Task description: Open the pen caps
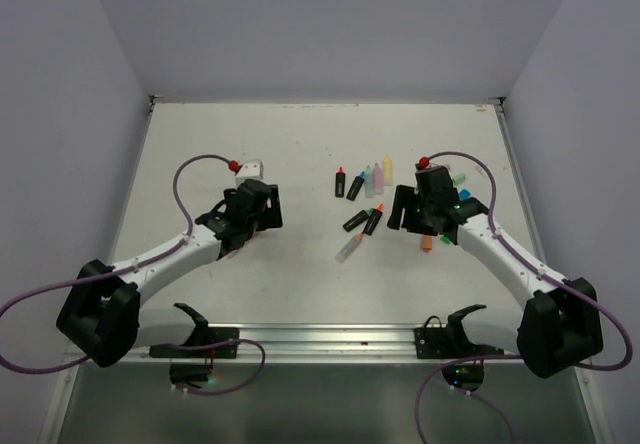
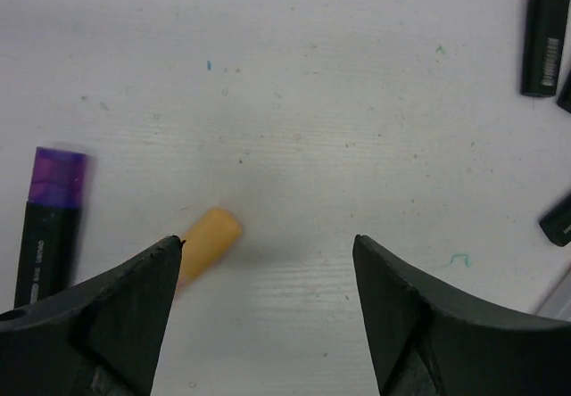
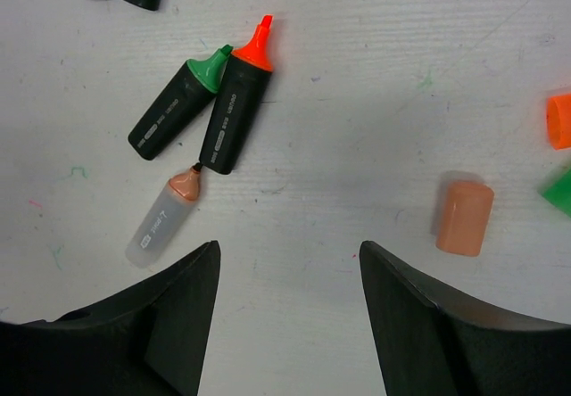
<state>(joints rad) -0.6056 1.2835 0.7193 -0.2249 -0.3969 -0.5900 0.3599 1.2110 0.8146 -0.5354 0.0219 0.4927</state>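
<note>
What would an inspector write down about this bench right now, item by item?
Surface: white table, a few small ink specks.
Job's things: highlighters grouped mid-table, at least three with bare tips; loose caps lie nearby.
Clutter: nothing seen.
Hands: left hand open, empty; right hand open, empty.
Cables: purple cables arch off both arms.
Surroundings: plain grey walls on three sides.

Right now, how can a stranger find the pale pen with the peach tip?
On the table, find the pens in the middle. The pale pen lies closest to the near edge, below two black pens. Unlike them, its barrel is frosted grey.
</note>
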